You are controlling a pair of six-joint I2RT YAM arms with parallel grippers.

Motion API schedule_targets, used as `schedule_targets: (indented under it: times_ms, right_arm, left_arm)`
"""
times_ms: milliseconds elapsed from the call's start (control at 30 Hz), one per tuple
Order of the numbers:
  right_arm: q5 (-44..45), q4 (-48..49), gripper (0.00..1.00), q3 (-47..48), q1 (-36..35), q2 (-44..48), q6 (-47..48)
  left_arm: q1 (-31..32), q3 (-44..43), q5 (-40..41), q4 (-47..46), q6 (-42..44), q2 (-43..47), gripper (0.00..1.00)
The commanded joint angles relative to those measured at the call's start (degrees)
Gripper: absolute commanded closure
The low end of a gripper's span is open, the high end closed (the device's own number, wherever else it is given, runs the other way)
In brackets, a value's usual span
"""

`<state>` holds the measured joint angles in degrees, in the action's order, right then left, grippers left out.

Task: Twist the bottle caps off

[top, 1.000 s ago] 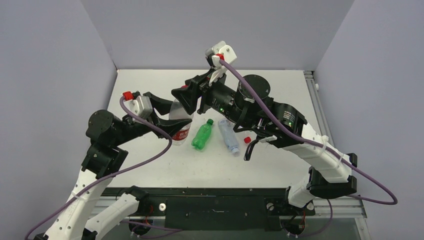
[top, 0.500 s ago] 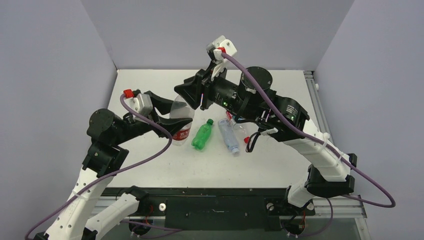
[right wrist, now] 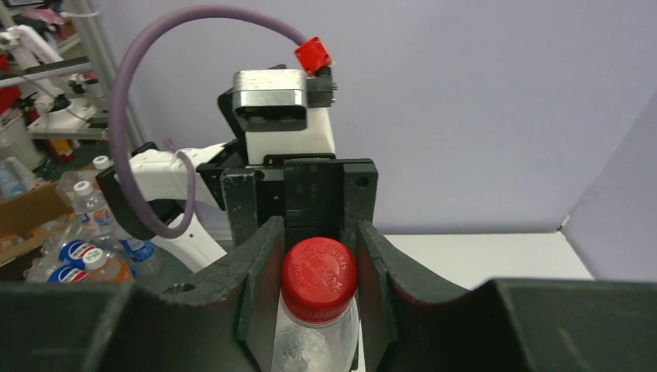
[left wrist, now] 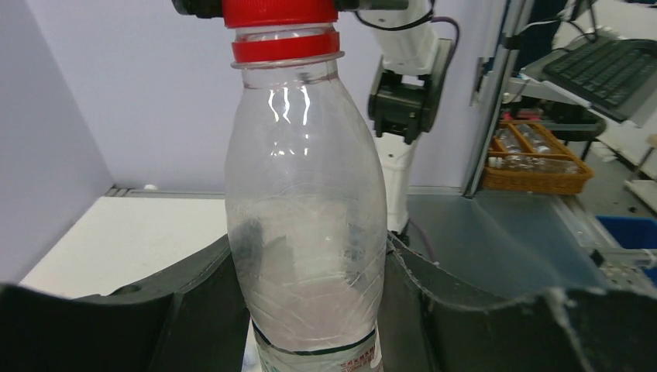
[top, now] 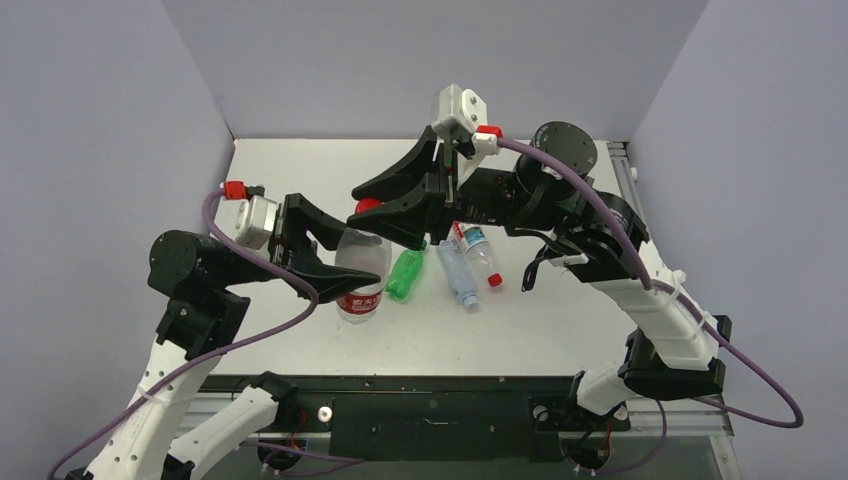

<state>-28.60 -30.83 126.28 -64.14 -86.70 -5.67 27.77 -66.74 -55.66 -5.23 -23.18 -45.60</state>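
Note:
A clear bottle with a red label (top: pixel 360 298) stands upright. My left gripper (top: pixel 362 262) is shut on its body, with a finger pressed on each side in the left wrist view (left wrist: pixel 306 310). Its red cap (top: pixel 368 206) is on the neck, and also shows in the left wrist view (left wrist: pixel 279 12). My right gripper (top: pixel 374 210) comes from the right and is shut on that cap (right wrist: pixel 318 277), one finger on each side. A green bottle (top: pixel 404 276), a pale-blue bottle (top: pixel 458 278) and a second red-labelled bottle (top: pixel 476 246) with a red cap (top: pixel 494 281) lie on the table.
The white table (top: pixel 560 330) is walled by grey panels at the back and on both sides. The lying bottles sit just right of the held bottle, under my right arm. The green bottle's cap end is hidden by my right gripper.
My left gripper has pulled the bottle nearer. My right gripper has turned and moved onto the bottle's red cap.

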Motion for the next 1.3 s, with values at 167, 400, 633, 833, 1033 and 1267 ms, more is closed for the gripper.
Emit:
schedule_targets:
  times_ms: [167, 400, 633, 833, 1033, 1267]
  right_arm:
    - [-10.36, -2.56, 0.91, -0.16, -0.62, 0.60, 3.80]
    - [23.12, 4.58, 0.21, -4.65, -3.35, 3.87, -2.18]
    - [47.99, -1.65, 0.19, 4.87, -10.27, -4.36, -2.41]
    - [50.04, -0.77, 0.33, 6.58, -10.51, -7.27, -4.32]
    - [50.74, -0.38, 0.43, 7.00, -10.26, -7.71, -4.60]
    - [49.38, -0.93, 0.58, 5.77, -8.33, -7.47, -6.67]
  left_arm:
    - [0.53, -4.79, -4.45, -6.03, -8.73, -0.56, 1.00]
    - [0.53, -1.97, 6.21, 5.88, 8.91, 1.07, 1.00]
    - [0.53, 1.10, 22.16, 10.50, 23.47, 2.35, 1.00]
    - [0.53, 2.69, 24.50, 11.53, 27.15, 3.39, 1.00]
    - [0.53, 3.11, 24.50, 11.41, 27.16, 4.06, 1.00]
    - [0.53, 3.11, 24.20, 10.40, 25.65, 4.11, 1.00]
